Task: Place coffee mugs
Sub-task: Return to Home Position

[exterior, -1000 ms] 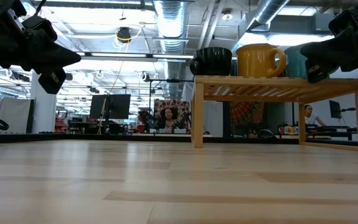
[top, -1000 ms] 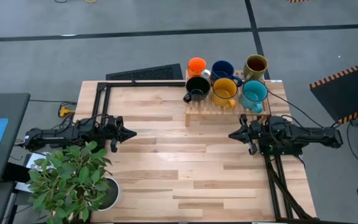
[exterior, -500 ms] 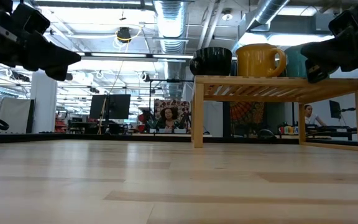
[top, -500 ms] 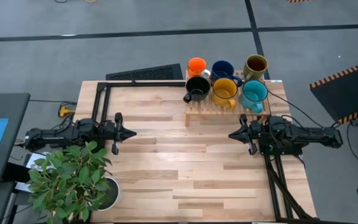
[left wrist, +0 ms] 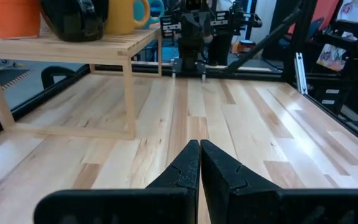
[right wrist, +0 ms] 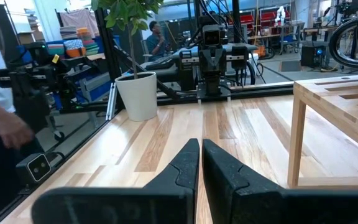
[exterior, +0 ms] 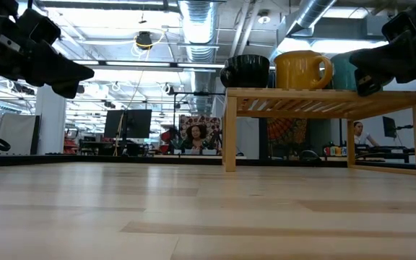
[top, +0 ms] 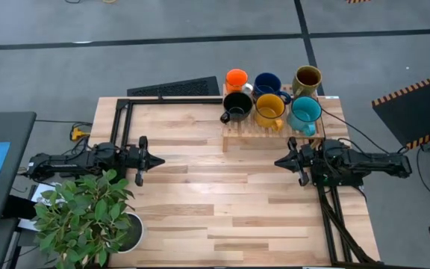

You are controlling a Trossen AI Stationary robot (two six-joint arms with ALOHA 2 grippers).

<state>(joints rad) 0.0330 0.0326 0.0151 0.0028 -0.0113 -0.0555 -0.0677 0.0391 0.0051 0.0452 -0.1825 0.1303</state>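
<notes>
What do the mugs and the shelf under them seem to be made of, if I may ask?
Mugs: probably glazed ceramic, glossy with bright highlights. Shelf: pale wood, matte, with visible grain and a slatted top.

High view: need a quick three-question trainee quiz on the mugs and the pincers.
1. True or false: the left pincer holds a mug.
2. On the shelf, in the row nearer the arms, which mug stands between the black mug and the teal mug? A orange, B yellow, C dark blue.
3. How many mugs show in the high view?

Key: 1 false; it is shut and empty, like the right pincer. 2 B, the yellow mug. 3 six.
</notes>
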